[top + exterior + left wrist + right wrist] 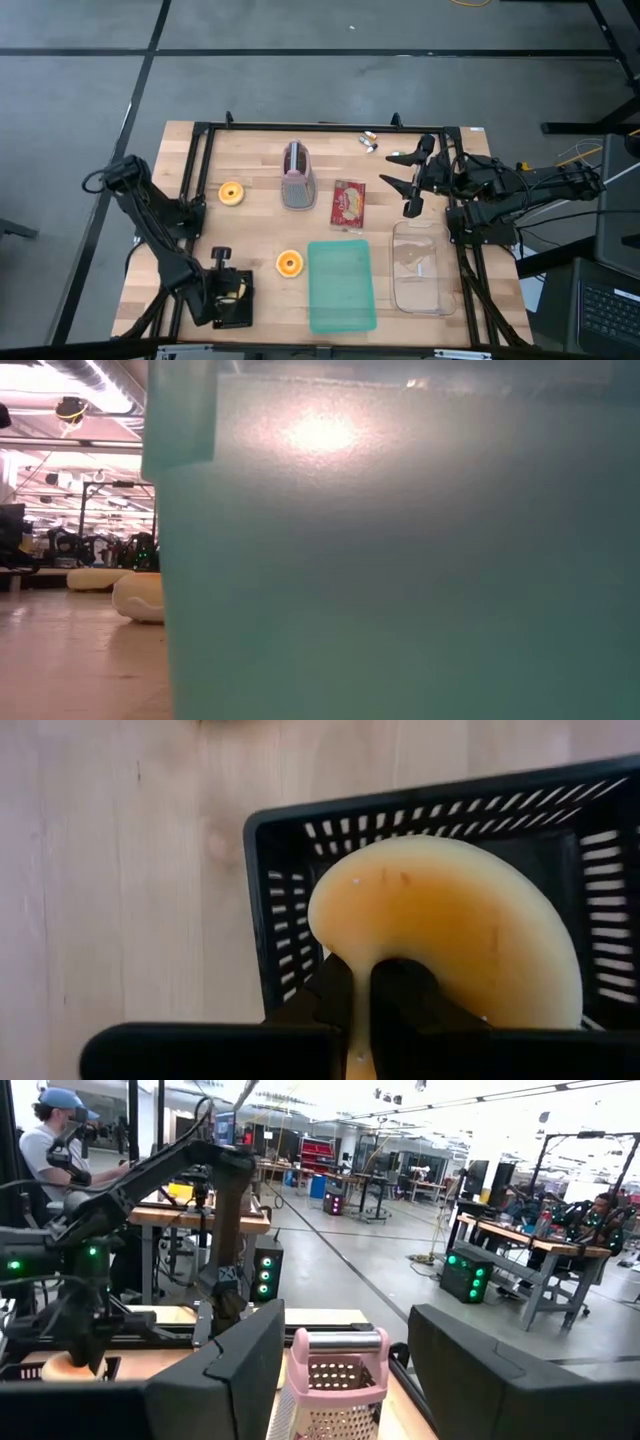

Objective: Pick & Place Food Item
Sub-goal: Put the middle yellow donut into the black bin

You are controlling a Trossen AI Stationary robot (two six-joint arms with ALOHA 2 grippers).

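Left end effector (362,995) clenched on yellow food piece (450,920) inside black basket (280,860); right end effector (408,185) released

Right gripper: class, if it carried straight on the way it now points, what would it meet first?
Probably the pink grater. In the right wrist view it stands framed between the open right gripper fingers. From above the gripper points across the table toward it, with bare wood between. Depth is uncertain, so it might pass over.

Overhead on the table (260,180); low view against teal lid (400,560).
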